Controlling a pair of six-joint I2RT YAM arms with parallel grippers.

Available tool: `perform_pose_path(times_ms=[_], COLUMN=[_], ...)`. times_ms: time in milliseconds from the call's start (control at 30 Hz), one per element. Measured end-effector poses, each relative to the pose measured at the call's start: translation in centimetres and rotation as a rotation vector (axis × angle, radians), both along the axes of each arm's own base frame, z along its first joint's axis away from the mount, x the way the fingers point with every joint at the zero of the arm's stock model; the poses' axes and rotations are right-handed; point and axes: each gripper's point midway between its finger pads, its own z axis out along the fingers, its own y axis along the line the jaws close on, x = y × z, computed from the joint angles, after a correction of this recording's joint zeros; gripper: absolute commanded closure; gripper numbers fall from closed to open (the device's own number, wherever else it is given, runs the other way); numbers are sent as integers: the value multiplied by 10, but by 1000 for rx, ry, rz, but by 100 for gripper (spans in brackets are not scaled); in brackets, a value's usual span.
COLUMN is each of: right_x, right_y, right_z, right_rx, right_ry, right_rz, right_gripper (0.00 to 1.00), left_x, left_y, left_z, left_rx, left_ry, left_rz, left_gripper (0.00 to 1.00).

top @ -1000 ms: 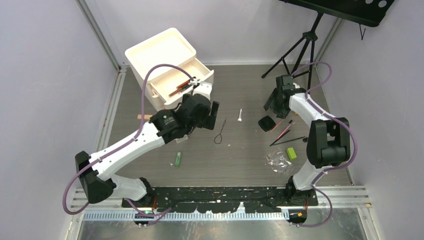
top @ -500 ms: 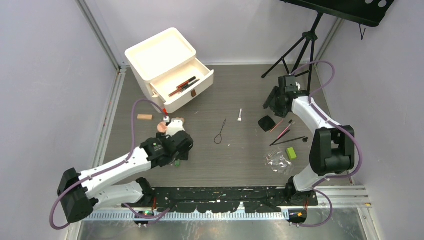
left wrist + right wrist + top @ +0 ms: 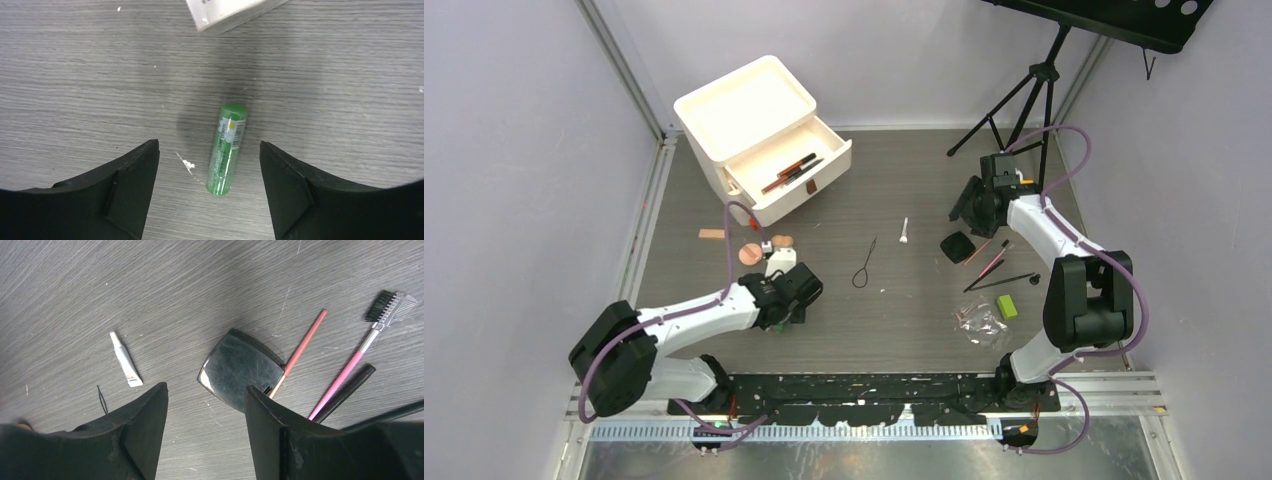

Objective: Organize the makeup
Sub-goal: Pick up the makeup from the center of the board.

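Note:
A green tube [image 3: 227, 148] lies flat on the table between the fingers of my open left gripper [image 3: 207, 150], untouched. In the top view that gripper [image 3: 790, 303] hovers low over it. My right gripper [image 3: 205, 387] is open and empty, just above a black compact [image 3: 240, 369] that touches nothing of it. A pink pencil [image 3: 300, 347], a pink-handled brow brush [image 3: 372, 337] and a black pencil [image 3: 345, 392] lie to the compact's right, a small white tube [image 3: 126, 360] to its left. A pink puff [image 3: 750, 253] and peach sponges [image 3: 782, 241] lie beyond the left gripper.
A white drawer unit [image 3: 746, 105] stands at the back left, its drawer [image 3: 824, 170] open with pencils inside. A black wire loop [image 3: 864, 268] lies mid-table. A clear plastic bag and a green block [image 3: 1007, 307] sit near the right arm. A tripod [image 3: 1024, 95] stands behind.
My left arm has pulled back from the open drawer toward the near side and come down over the green tube. My right arm has barely moved.

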Motion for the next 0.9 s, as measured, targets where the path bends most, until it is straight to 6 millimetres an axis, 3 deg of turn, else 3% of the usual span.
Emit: perform_pose_path(times_ms=[200,533,900], right_x=[-1,-2,-2], right_y=[2,6,6], right_z=[0,2,6], right_rx=[9,29,32], right_ry=[-1,-5,-17], right_rz=[6,18,19], right_gripper=[39,40,40], left_x=[-3,1,1], left_y=[3,-23,-25], left_z=[-18,-23,-22], left_rx=[-66,-200,-220], left_ry=[37,42,35], left_rz=[31,10,-1], left_gripper=[35,58,87])
